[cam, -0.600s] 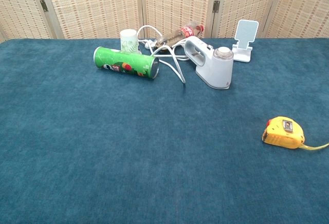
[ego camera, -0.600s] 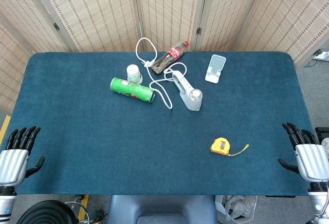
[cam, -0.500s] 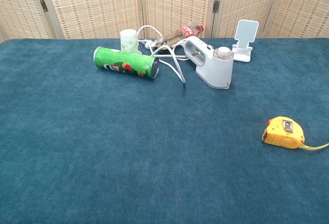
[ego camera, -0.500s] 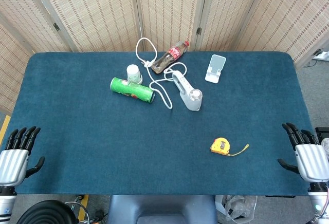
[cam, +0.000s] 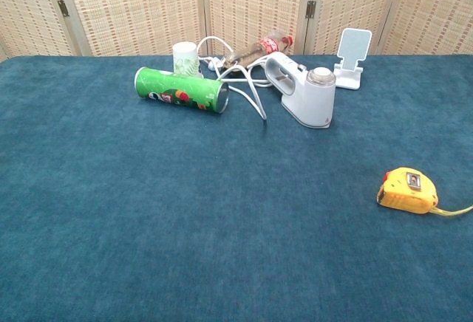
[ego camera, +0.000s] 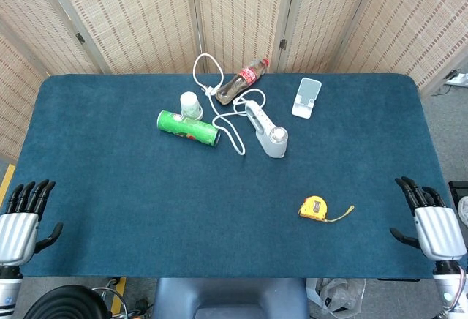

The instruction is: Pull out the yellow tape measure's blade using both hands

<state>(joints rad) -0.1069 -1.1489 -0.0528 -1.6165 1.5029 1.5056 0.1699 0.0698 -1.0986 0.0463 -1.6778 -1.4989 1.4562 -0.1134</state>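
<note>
The yellow tape measure [ego camera: 313,208] lies flat on the blue table [ego camera: 110,187], right of centre near the front edge, with its wrist strap lying out to its right. The chest view shows the tape measure [cam: 407,190] at the right, its wrist strap running off the frame. My left hand [ego camera: 20,222] hovers off the table's front left corner, fingers apart and empty. My right hand [ego camera: 431,224] hangs off the front right corner, fingers spread, holding nothing, well right of the tape measure. Neither hand shows in the chest view.
At the back centre lie a green chip can [ego camera: 188,129], a white cup [ego camera: 191,104], a cola bottle [ego camera: 242,81], a white handheld appliance [ego camera: 266,130] with a looping cord [ego camera: 227,125], and a white phone stand [ego camera: 306,97]. Folding screens [ego camera: 241,12] close off the back.
My right hand has shifted slightly down and left along the table's right front corner. The left hand has not moved. The tape measure has not moved.
</note>
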